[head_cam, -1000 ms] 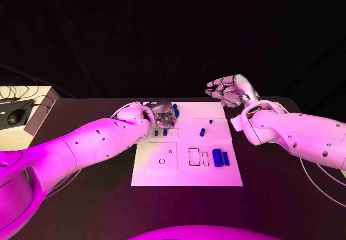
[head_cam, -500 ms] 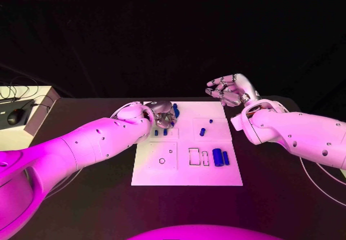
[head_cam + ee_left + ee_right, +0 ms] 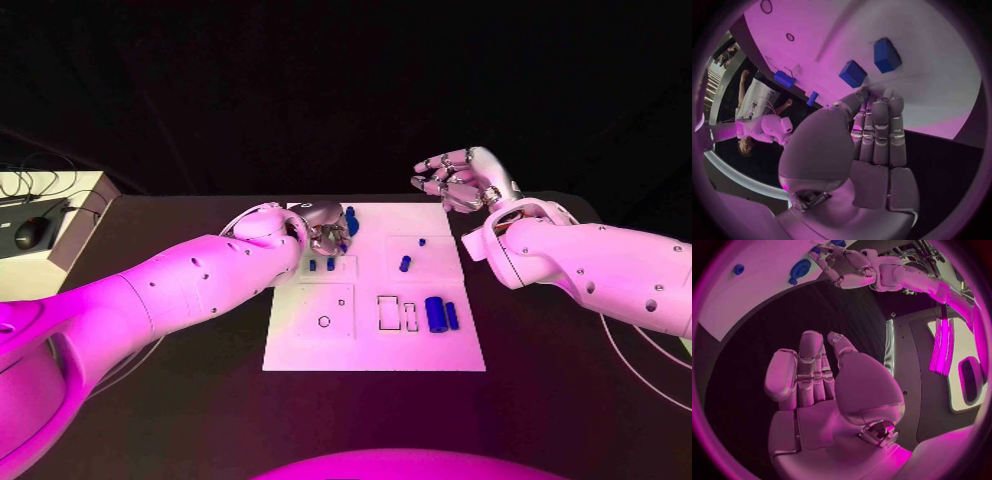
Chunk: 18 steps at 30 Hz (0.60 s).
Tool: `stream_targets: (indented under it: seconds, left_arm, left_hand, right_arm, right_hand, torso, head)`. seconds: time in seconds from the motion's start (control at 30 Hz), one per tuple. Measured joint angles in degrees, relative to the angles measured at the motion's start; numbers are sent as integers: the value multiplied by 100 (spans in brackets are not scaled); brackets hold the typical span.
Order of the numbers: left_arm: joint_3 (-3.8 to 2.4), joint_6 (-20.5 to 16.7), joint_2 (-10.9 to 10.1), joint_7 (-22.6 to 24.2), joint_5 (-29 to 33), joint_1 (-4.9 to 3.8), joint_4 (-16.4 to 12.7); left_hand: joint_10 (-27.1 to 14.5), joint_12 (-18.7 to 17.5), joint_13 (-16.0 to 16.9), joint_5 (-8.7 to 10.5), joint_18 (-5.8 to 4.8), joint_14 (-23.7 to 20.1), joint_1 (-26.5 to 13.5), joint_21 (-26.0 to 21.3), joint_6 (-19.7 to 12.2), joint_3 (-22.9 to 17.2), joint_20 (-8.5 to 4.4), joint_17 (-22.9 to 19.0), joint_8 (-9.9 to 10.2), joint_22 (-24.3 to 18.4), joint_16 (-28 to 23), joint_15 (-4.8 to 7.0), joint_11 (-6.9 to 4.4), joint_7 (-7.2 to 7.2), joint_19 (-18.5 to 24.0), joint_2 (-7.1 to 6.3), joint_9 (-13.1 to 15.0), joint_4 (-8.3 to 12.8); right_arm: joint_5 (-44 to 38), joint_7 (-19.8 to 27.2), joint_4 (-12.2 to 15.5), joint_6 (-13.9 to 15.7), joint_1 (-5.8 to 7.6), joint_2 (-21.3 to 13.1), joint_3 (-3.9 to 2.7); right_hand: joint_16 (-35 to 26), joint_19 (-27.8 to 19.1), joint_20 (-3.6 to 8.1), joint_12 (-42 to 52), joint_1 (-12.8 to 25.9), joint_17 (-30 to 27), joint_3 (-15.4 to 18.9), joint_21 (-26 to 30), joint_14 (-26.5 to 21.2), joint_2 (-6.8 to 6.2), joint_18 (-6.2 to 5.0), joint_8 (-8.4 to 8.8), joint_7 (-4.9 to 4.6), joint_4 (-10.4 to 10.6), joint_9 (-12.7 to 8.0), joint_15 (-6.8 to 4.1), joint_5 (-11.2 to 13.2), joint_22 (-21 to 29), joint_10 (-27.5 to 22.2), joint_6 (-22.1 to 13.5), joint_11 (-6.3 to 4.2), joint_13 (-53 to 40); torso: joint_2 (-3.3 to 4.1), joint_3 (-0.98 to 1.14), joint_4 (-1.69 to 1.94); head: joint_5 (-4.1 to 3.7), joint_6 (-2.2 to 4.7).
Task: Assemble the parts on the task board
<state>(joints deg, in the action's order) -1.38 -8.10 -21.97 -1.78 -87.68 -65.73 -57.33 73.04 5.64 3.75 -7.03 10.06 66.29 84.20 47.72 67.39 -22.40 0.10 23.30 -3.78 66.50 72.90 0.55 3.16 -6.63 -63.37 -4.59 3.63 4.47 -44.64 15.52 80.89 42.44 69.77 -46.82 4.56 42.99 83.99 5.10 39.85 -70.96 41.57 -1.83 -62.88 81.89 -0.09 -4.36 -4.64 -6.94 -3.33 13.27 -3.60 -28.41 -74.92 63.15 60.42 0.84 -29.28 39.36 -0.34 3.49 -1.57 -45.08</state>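
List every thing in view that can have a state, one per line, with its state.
left hand: low over the far left corner of the task board, fingers curled beside blue parts; whether it holds one cannot be told.
right hand: raised beyond the board's far right corner, fingers curled, holding nothing.
task board: flat on the table.
two blue cylinders: lying side by side on the board's right.
small blue part: lying mid-board.

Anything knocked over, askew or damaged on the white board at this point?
Nothing stands out. The white board lies flat and square on the table, the blue pieces rest on it, the left hand sits at its far corner, and the right hand hangs beyond it.
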Motion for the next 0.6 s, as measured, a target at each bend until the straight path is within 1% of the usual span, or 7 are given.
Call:
stream_targets:
  seconds: [0.1, 0.17, 0.3, 0.37, 0.4, 0.5, 0.6]
  left_arm:
    - [2, -57, -23, 0, 30, 7, -10]
    - [2, -105, -52, 0, 58, 13, -34]
    - [-13, -198, -138, 6, 141, 21, -139]
    - [-48, -233, -195, 7, 187, 24, -214]
    - [-77, -252, -238, 7, 220, 25, -265]
    - [-148, -278, -348, 6, 299, 24, -399]
    - [-234, -286, -491, -5, 381, 21, -571]
  left_hand:
    - [61, -35, 4, 12, -46, 86, -23, 16, 82, -21, -52, 30, 15, 0, -47, 24, -17, 0, -29, 23, 0, 37]
    - [80, -69, 6, 13, -82, 89, -38, 16, 83, -37, -53, 64, 15, 0, -82, 27, -18, -1, -30, 38, 0, 53]
    - [111, -104, 16, 29, -86, 110, -59, 16, 83, -36, -53, 116, 16, 0, -107, 48, -30, -1, -30, 59, 0, 53]
    - [112, -104, 16, 22, -88, 110, -59, 16, 83, -36, -53, 116, 16, 0, -107, 48, -31, -1, -30, 59, 0, 54]
    - [112, -105, 17, 7, -90, 130, -60, 16, 83, -36, -64, 140, 16, -1, -134, 28, -31, -1, -41, 59, 0, 54]
    - [112, -105, 17, 6, -92, 130, -60, 16, 82, -30, -72, 162, 16, -1, -134, 28, -31, -1, -50, 59, 0, 60]
    - [112, -105, 18, 6, -95, 130, -60, 16, 82, -19, -72, 180, 17, -1, -136, 28, -30, -1, -50, 59, 1, 71]
  right_arm:
    - [-1, 2, 3, 0, 0, -2, 0]
    - [-1, 3, 3, -1, 0, -3, 0]
    - [-1, 4, 3, -1, 0, -4, 0]
    - [-1, 4, 0, -2, 0, -6, 0]
    - [-1, 4, -2, -2, 0, -8, 0]
    - [-1, 4, -6, -3, -1, -13, 0]
    - [-1, 4, -11, -3, -1, -23, 0]
  right_hand:
    - [0, 0, 0, 0, 0, 8, 0, 0, 0, 0, 0, 0, 0, 0, 6, 0, 0, 0, 0, 0, 0, 0]
    - [0, 0, 0, 0, 0, 8, 0, 0, 0, 0, 0, 0, 0, 0, 6, 0, 0, 0, 1, 0, 0, 0]
    - [0, 0, 0, 0, 0, 8, 0, 0, 0, 0, 0, 0, 1, 0, 6, 0, 0, 1, 1, 0, 1, 0]
    - [0, 0, 0, 0, 0, 8, 0, 0, 0, 0, 0, 0, 1, 0, 5, 0, 0, 1, 1, 1, 1, -1]
    - [0, 0, 0, 0, 0, 8, 0, 0, 0, 0, 0, 0, 1, 0, 5, 0, 0, 1, 1, 1, 1, 0]
    - [0, 0, 0, 0, 0, 8, 0, 0, 0, 0, -1, 0, 2, 0, 5, 0, 0, 1, 1, 1, 1, -1]
    - [0, 0, 0, 0, 0, 8, 0, 0, 0, 0, 0, 0, 9, 0, 5, 0, 0, 1, 9, 8, 9, -1]
  torso:
    - [-1, 0, 0]
    - [-2, 1, 0]
    - [-3, 2, -1]
    - [-5, 2, -1]
    - [-6, 3, -1]
    - [-11, 4, 2]
    - [-19, 3, 12]
  head:
    - [3, 0]
    - [4, 8]
    - [12, 26]
    - [14, 33]
    - [15, 35]
    - [16, 38]
    - [17, 36]
